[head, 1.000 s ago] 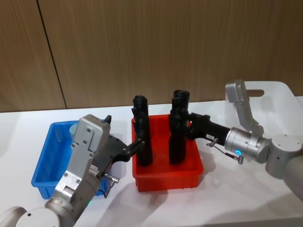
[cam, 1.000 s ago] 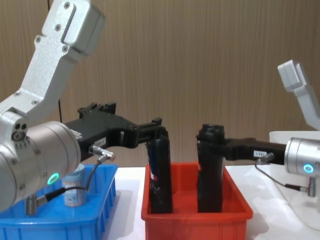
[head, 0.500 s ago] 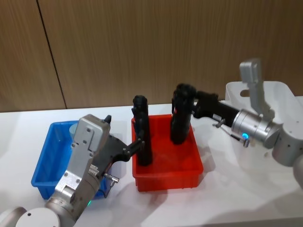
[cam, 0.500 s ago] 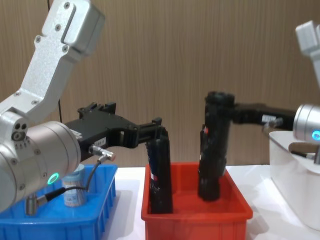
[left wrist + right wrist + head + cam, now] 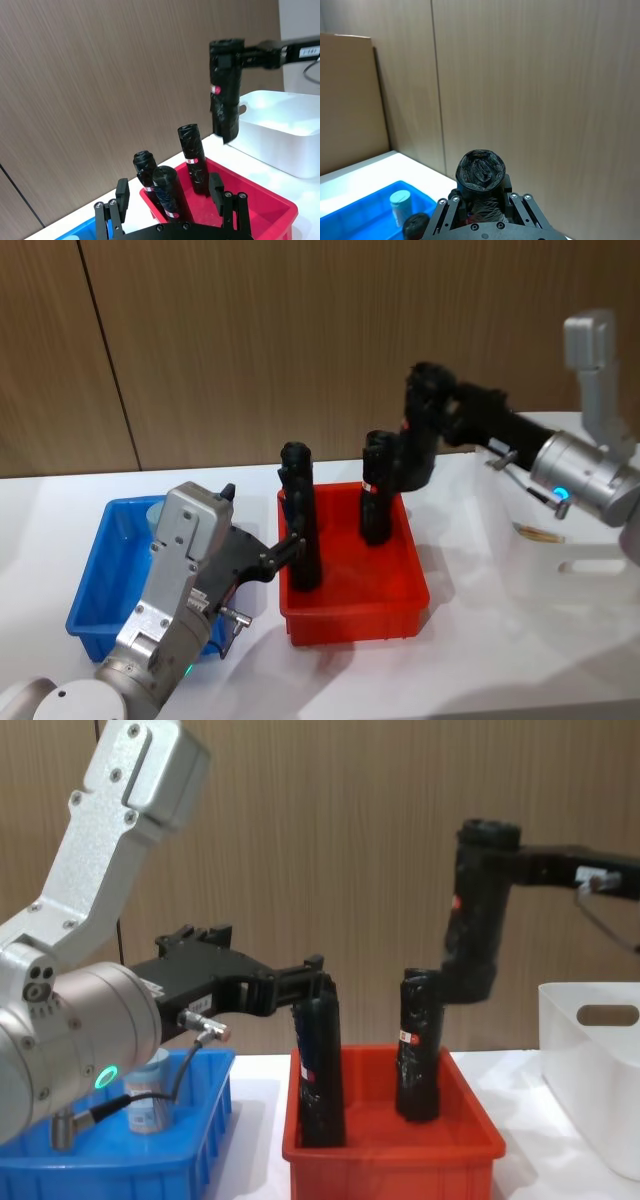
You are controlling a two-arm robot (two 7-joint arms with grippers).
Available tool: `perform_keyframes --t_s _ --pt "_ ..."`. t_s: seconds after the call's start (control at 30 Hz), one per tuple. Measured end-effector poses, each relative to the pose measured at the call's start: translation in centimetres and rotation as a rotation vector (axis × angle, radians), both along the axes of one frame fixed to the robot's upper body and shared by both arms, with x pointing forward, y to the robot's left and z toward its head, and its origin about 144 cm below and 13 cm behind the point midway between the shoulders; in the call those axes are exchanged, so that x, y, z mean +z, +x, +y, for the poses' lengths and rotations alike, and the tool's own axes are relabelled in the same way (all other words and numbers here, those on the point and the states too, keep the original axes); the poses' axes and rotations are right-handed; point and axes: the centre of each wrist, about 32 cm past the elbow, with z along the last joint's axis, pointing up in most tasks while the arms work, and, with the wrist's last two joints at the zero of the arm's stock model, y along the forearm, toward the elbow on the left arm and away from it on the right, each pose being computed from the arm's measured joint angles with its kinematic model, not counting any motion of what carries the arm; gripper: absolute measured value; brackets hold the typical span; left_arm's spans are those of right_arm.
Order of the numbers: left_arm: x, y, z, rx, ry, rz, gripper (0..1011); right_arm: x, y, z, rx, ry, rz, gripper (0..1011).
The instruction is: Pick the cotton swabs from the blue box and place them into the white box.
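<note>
Right pincer (image 5: 470, 850) is clamped on the top of a black roll (image 5: 476, 920), holding it in the air above the right end of the red bin (image 5: 352, 615) and left of the white box (image 5: 595, 1060) — the roll hangs upright, clear of the bin. Left pincer (image 5: 296, 543) reaches over the red bin's left side with its fingers apart, one fingertip (image 5: 315, 963) beside the top of a standing roll (image 5: 300, 530); I cannot tell whether it touches. Another roll (image 5: 417, 1045) stands upright toward the bin's right, and the left wrist view shows three rolls in it. On the desk (image 5: 350, 680) to the left, the blue box (image 5: 95, 615) holds one tub of swabs (image 5: 147, 1098) — upright near its back.
</note>
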Motion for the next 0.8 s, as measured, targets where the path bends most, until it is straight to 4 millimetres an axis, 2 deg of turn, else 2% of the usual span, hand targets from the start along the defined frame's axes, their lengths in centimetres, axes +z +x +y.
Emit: perform_keyframes --t_s 0.33,0.8 --pt "0.0 0.0 0.0 0.0 0.0 0.0 1004 2.8 -1.8 -2.0 -0.128 -0.03 -0.034 369" --pt "0.0 0.0 0.0 0.0 0.0 0.0 1004 4.4 -2.8 -5.1 -0.326 -0.087 -0.035 369"
